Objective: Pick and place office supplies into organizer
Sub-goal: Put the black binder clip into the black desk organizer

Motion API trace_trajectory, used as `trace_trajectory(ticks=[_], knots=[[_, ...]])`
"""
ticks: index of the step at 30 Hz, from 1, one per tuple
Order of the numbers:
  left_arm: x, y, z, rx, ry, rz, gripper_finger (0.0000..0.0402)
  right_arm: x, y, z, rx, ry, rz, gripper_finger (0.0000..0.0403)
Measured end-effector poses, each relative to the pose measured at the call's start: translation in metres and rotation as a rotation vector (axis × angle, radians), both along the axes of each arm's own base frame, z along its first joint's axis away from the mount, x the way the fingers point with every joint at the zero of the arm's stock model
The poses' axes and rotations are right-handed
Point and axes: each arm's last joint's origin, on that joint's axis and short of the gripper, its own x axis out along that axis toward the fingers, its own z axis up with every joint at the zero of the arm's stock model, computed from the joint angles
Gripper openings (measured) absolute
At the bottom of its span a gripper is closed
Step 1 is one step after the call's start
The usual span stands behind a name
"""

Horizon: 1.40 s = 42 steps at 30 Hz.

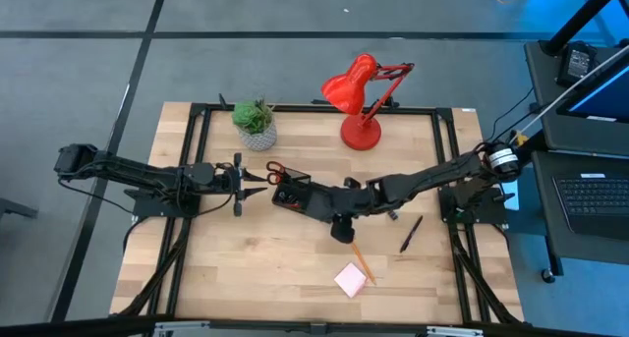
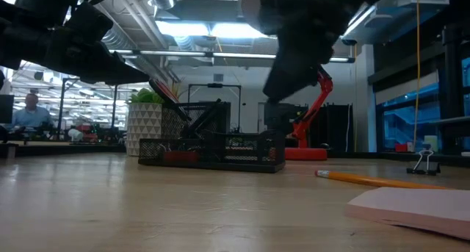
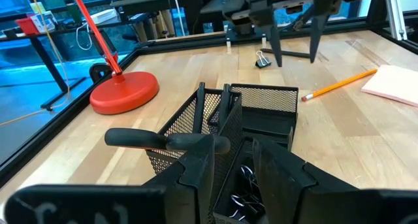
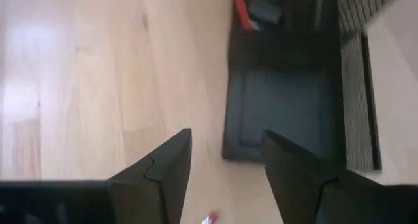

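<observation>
We saw the black mesh organizer (image 1: 292,196) holding red-handled scissors (image 1: 276,171); an orange pencil (image 1: 361,262), pink sticky-note pad (image 1: 351,279) and black pen (image 1: 411,233) lay apart.

Even overhead light; ceiling strip lights (image 2: 198,28) glare in low view, arms silhouetted; right wrist view soft, glare patch on surface (image 4: 39,41)

Layout at table centre
The organizer (image 1: 293,196) sat mid-table; scissors (image 1: 276,171) at its rear-left edge, plant (image 1: 256,123) and lamp (image 1: 360,99) behind, pencil (image 1: 362,262), sticky-note pad (image 1: 350,279) and pen (image 1: 410,233) front-right.
</observation>
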Motion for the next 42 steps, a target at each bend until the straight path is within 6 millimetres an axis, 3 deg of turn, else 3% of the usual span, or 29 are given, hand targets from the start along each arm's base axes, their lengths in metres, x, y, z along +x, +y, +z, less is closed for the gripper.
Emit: trace_trajectory(ticks=[7, 13, 33, 42], knots=[[0.0, 0.0, 0.0, 0.0, 0.0, 0.0, 0.01, -0.006, 0.005, -0.004, 0.222, 0.098, -0.077, 0.0186], [0.0, 0.0, 0.0, 0.0, 0.001, 0.0, 0.01, -0.012, 0.006, -0.007, 0.272, 0.173, -0.125, 0.0186], [0.0, 0.0, -0.001, 0.0, 0.007, 0.0, 0.01, -0.013, 0.01, -0.033, 0.238, 0.312, -0.163, 0.0186], [0.0, 0.0, -0.001, -0.002, 0.006, 0.0, 0.01, -0.039, 0.003, -0.039, 0.152, 0.583, -0.282, 0.0186]])
